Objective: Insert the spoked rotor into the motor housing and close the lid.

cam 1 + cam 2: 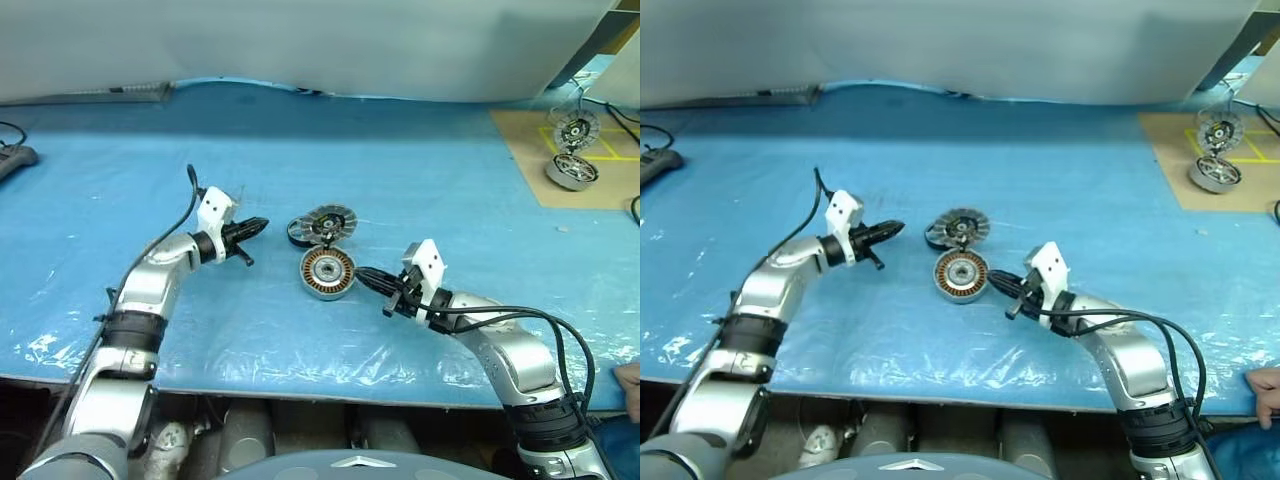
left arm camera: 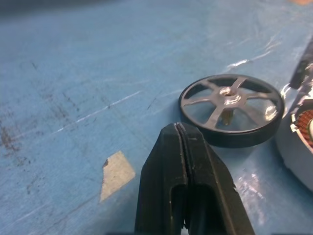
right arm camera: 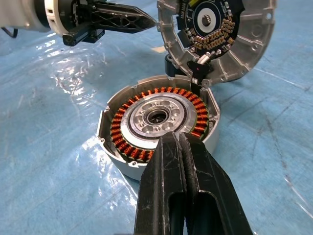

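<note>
The motor housing (image 1: 327,272) sits open on the blue sheet, with copper windings ringing its silver centre (image 3: 161,122). Its hinged lid (image 1: 331,222) stands tilted up behind it, inner face toward me (image 3: 215,34). The spoked rotor (image 2: 230,110), a dark ring with silver spokes, lies flat just left of the lid (image 1: 298,232). My left gripper (image 1: 262,225) is shut and empty, its tip pointing at the rotor from the left, a short gap away. My right gripper (image 1: 358,272) is shut and empty, with its tip at the housing's right rim (image 3: 178,139).
A second motor assembly (image 1: 573,150) stands on brown cardboard at the back right. A person's hand (image 1: 1265,382) rests at the table's front right edge. A black device (image 1: 12,158) lies at the far left. A pale tape patch (image 2: 116,174) marks the sheet.
</note>
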